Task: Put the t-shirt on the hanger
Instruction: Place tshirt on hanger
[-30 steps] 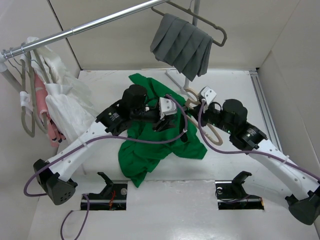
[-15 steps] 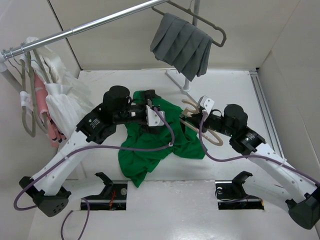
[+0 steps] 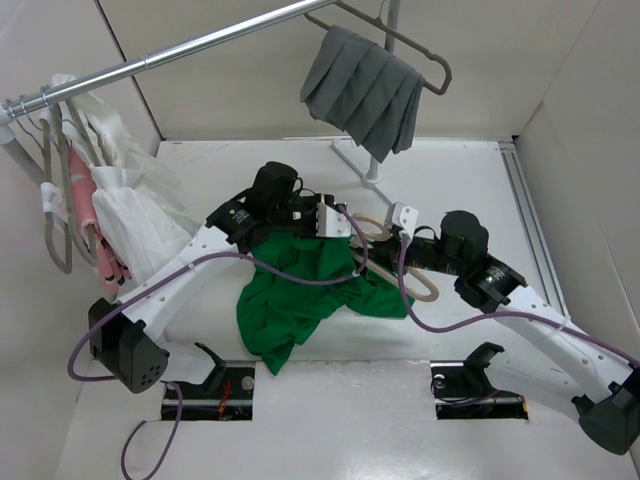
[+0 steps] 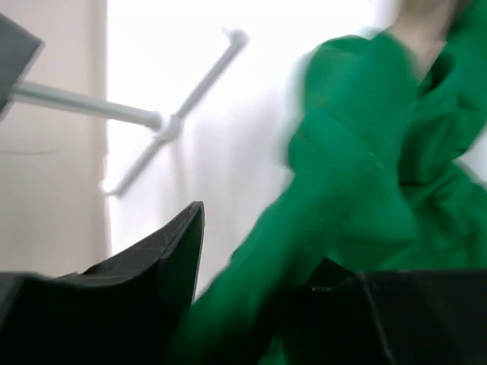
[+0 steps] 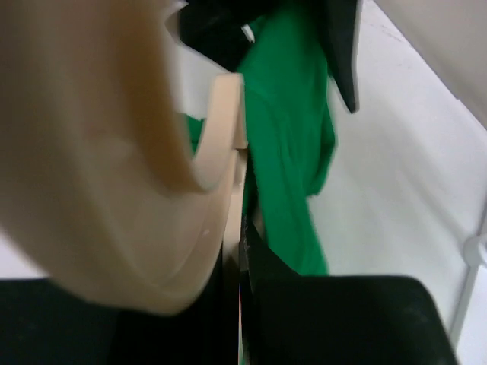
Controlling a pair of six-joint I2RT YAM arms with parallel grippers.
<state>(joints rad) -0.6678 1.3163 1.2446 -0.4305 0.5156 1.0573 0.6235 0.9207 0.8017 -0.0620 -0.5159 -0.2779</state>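
right gripper [image 5: 236, 236] clamping hanger [image 5: 114, 152], wrist view only, t-shirt [image 4: 358, 175] perhaps pinched

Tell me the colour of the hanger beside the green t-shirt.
Pale beige, plain with no pattern. The hanger shows best in the right wrist view.

One t-shirt [image 3: 290, 300]. One beige hanger [image 5: 91, 190]. One grey cloth [image 3: 362, 92], far, on one grey hanger [image 3: 430, 62]. One rail [image 3: 190, 47]. Two arms: left arm [image 3: 180, 275] and right arm [image 3: 550, 330]. Two black brackets, near left [image 3: 215, 368] and near right [image 3: 478, 370]. The garments [image 3: 125, 215] on the left are too bunched to count.
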